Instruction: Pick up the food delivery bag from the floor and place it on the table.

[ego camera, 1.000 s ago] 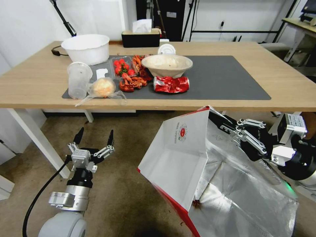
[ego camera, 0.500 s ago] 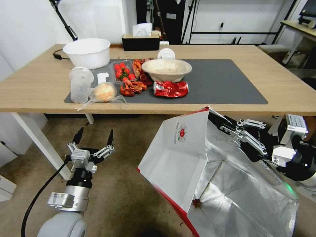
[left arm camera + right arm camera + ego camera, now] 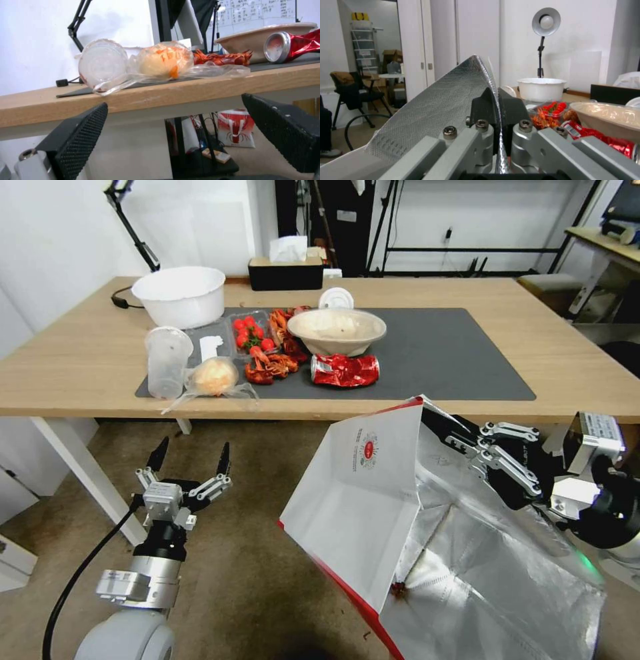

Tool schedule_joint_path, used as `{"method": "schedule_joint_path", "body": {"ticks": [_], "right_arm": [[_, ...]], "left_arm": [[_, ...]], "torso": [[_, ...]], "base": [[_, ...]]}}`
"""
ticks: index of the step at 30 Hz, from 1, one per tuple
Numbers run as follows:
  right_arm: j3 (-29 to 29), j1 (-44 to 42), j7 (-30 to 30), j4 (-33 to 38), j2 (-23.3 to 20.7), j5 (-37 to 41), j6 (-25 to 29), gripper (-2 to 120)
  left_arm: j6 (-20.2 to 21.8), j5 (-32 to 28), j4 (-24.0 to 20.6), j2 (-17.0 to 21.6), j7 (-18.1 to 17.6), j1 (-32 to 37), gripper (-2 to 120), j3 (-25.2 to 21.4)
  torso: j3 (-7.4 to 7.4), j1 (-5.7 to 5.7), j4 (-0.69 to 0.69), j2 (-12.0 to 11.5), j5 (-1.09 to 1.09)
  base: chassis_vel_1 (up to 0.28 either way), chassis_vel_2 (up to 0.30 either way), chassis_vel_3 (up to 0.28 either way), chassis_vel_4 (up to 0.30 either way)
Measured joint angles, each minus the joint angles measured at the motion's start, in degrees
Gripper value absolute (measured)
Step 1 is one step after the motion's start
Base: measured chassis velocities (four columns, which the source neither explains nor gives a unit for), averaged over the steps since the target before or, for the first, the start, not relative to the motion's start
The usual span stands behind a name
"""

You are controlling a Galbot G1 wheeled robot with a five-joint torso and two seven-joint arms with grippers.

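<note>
The food delivery bag (image 3: 363, 500), white and red with silver foil inside, hangs tilted in front of the table's near edge, its top rim just below the tabletop. My right gripper (image 3: 441, 428) is shut on the bag's upper rim; in the right wrist view its fingers (image 3: 484, 103) pinch the bag's foil edge (image 3: 446, 110). The bag's lower part runs out of view. The table (image 3: 587, 360) is light wood with a dark grey mat (image 3: 453, 353). My left gripper (image 3: 192, 459) hangs open over the carpet floor (image 3: 253, 560), below the table edge (image 3: 213, 85), holding nothing.
On and around the mat's left half stand a white bowl (image 3: 179, 295), a plastic cup (image 3: 165, 360), a bagged bun (image 3: 212, 376), strawberries (image 3: 251, 331), crayfish (image 3: 270, 365), a paper bowl (image 3: 337, 328) and a crushed red can (image 3: 345, 369). A white table leg (image 3: 80, 473) stands beside my left arm.
The table and room have slid down in the head view, so the camera has moved. The bag and both grippers keep their places in the picture.
</note>
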Motion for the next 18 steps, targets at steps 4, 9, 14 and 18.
{"method": "schedule_joint_path", "body": {"ticks": [4,9,14,18], "right_arm": [[0.1,-0.1,0.1,0.2,0.2,0.0,0.0,0],[0.1,-0.3,0.1,0.5,0.2,-0.1,0.0,0],[0.2,-0.2,0.3,0.6,0.1,-0.1,0.0,0],[0.2,-0.4,0.2,0.7,0.3,-0.3,0.0,0]], "left_arm": [[0.0,0.0,0.0,0.0,0.0,0.0,100,0.0],[0.1,0.1,0.0,0.0,-0.1,0.0,100,0.1],[0.1,0.1,0.3,0.0,-0.1,0.0,100,0.1],[0.3,0.2,0.3,-0.1,-0.1,-0.1,100,0.2]], "torso": [[0.63,0.36,0.00,1.0,0.00],[1.21,0.76,0.00,2.0,0.00],[2.08,1.31,0.00,3.4,0.00],[2.65,1.70,0.00,4.4,0.00]], "base": [[0.000,0.000,0.000,0.000],[0.000,0.000,0.000,0.000],[0.000,0.000,0.000,0.000],[0.000,0.000,0.000,0.000]]}}
